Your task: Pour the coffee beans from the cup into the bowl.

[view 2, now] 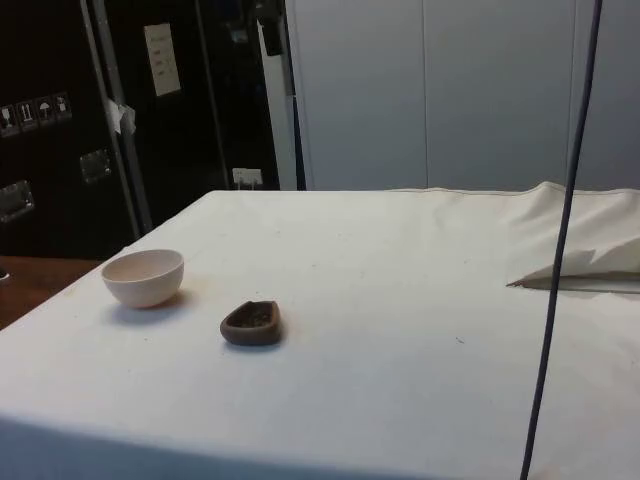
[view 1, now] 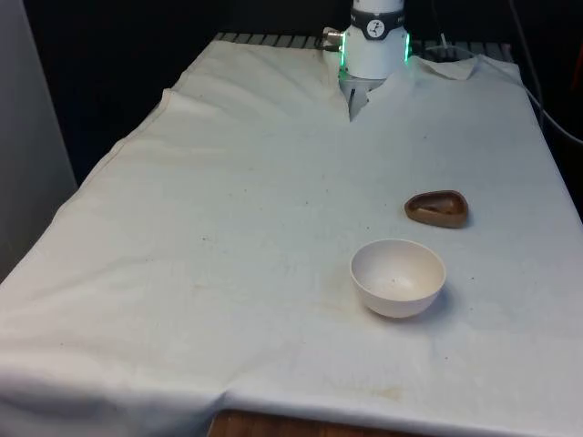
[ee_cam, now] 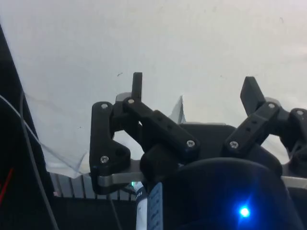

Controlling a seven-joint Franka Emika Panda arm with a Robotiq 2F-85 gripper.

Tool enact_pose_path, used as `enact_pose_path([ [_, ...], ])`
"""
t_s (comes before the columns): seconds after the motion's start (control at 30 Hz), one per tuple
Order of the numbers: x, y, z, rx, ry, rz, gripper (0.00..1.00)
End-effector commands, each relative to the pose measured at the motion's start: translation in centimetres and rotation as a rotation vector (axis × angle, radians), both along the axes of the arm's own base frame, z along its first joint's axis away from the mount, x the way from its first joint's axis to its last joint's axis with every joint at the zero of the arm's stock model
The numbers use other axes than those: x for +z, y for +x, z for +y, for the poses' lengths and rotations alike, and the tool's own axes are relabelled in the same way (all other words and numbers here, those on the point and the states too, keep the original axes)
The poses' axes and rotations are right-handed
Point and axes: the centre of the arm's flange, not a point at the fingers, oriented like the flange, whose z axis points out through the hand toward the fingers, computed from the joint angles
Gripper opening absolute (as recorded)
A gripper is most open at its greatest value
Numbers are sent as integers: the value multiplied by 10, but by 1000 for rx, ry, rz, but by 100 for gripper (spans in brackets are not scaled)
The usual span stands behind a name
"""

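Arm cropped; cup contents hard to read

In the front view the arm (view 1: 376, 41) is cut off by the top edge, only its base showing. Dark contents in the brown cup (view 2: 251, 322) are too small to identify in the side view, and the white bowl (view 2: 144, 277) there hides its inside.

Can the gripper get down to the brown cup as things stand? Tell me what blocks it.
Probably yes. The brown cup stands alone on the cloth, apart from the white bowl, with nothing over it. The gripper is open and holds nothing.
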Motion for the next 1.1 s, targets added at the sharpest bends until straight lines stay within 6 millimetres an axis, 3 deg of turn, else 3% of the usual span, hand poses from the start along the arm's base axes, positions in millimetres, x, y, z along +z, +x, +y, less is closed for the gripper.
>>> enact_pose_path([
  [0.0,-1,0,4,-3,-3,-4,100],
  [0.57,-17,-9,39,7,-6,-29,100],
  [1.07,-41,-22,83,16,-21,-76,100],
])
